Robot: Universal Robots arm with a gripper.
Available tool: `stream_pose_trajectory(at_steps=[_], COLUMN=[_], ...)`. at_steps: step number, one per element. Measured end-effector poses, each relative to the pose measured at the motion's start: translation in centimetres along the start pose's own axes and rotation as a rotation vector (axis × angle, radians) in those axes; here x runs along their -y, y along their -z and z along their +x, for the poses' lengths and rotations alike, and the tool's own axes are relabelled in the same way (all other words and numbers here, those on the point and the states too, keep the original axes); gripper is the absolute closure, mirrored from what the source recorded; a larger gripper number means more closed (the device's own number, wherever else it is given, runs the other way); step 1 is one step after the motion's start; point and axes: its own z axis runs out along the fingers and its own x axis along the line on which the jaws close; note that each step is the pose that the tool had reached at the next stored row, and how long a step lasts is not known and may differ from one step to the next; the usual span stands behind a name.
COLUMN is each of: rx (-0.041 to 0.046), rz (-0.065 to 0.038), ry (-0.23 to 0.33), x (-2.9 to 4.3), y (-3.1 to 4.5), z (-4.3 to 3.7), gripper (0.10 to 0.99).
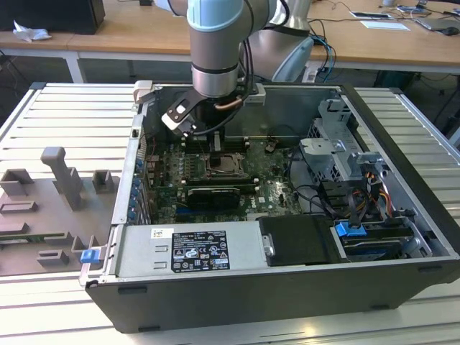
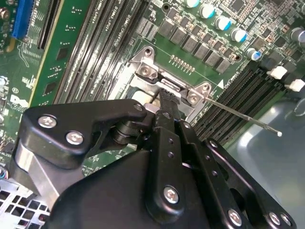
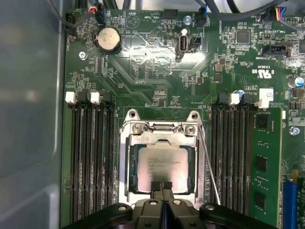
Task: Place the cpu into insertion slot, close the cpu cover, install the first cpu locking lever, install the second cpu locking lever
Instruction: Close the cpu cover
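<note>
Down over the socket (image 3: pixel 164 128), the cover (image 3: pixel 127 160), framing the cpu (image 3: pixel 164 164), flat and square, no long axis. Over one socket edge, the gripper (image 3: pixel 162 186), jaws clenched on nothing visible. Beside the socket, sideways from the jaws, the lever (image 3: pixel 209 171): seemingly unlatched, long axis along that flank, tip slanting away.

No wording can be read with certainty. The cpu (image 3: pixel 164 162), just ahead of the gripper (image 3: pixel 162 187), bears faint engraved lines too dim to make out. White silkscreen lettering dots the motherboard (image 3: pixel 157 62) beyond it, all illegible. A small white triangle mark (image 2: pixel 220 84) is printed on the board close beside the gripper. Well away from the gripper, a white label (image 1: pixel 198 250) on a grey box (image 1: pixel 136 255) carries tiny, unreadable black print.
</note>
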Motion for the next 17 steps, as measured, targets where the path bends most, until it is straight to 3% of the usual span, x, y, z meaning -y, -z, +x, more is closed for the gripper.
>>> stream_pose_trajectory(at_steps=[5,8,17], rx=[-0.0001,-0.0002,0.0000], rz=[0.000,0.002,0.003], ry=[0.000,0.000,0.000], x=[-0.02,-0.08,-1.37], y=[-0.24,0.84,0.80], z=[0.02,0.01,-0.02], gripper=[0.980,0.980,0.980])
